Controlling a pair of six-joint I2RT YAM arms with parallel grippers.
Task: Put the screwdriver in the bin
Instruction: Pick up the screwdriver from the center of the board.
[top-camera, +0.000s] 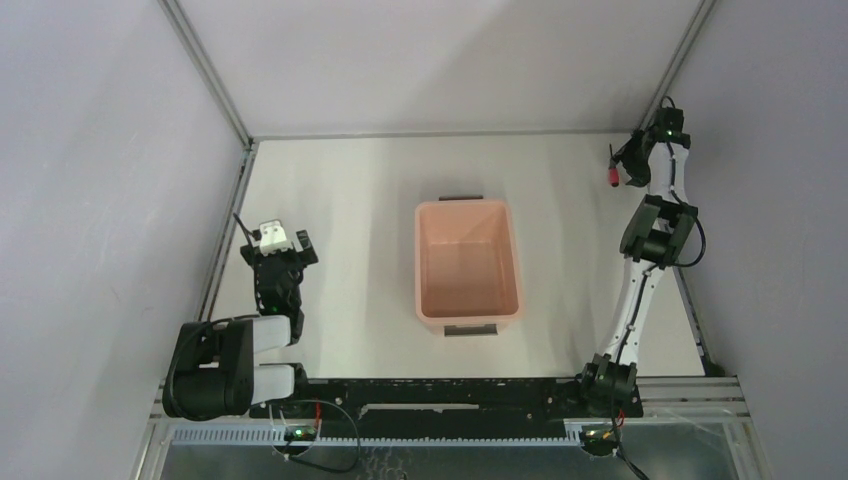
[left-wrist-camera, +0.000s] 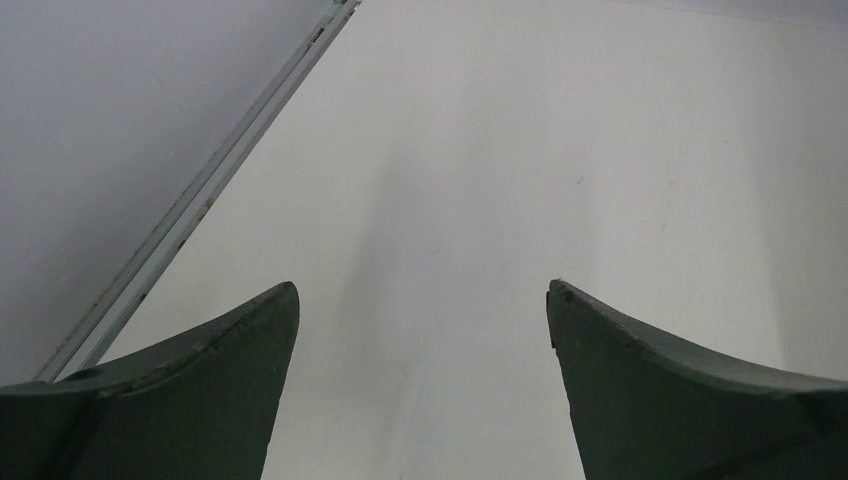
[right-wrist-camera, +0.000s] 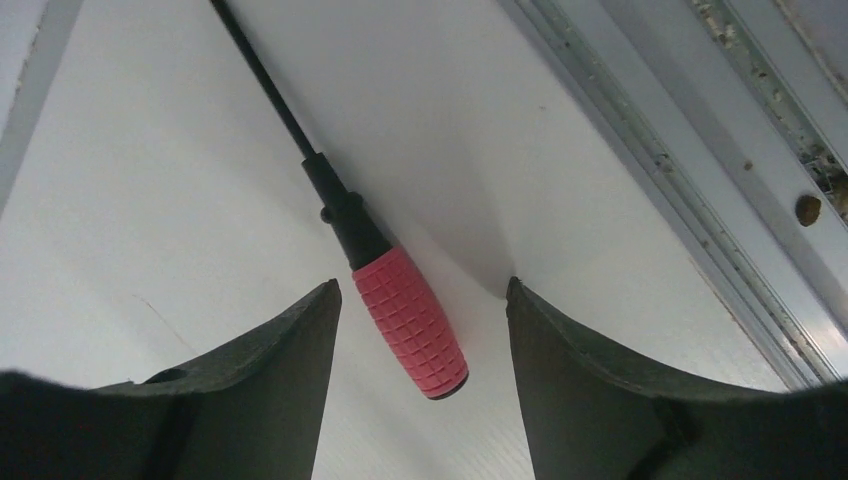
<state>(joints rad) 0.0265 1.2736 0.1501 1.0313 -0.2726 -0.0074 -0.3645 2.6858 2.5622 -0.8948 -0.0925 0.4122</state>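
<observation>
By the left edge of the table (top-camera: 340, 200) my left gripper (left-wrist-camera: 422, 292) hung over bare surface, its jaws spread wide and holding nothing, so it had no part in this step. The bin (top-camera: 420, 262) sat in the middle of the table with nothing in it, well apart from both my arms. Out near the far right corner, my right gripper (right-wrist-camera: 422, 285) straddled the screwdriver (right-wrist-camera: 410, 322), which lay on the table beside the rail (right-wrist-camera: 680, 200) along the right edge. My jaws stood partly open, one finger on each side of the red handle, and neither touched it; I had no hold yet. The handle lay nearer one finger than the other, so I judged that I should centre on it before closing, or the first contact would push it askew. I meant to pinch the ridged handle and not the thin shaft (right-wrist-camera: 265, 85), then lift straight up, clear of the rail, before carrying it towards the bin.
</observation>
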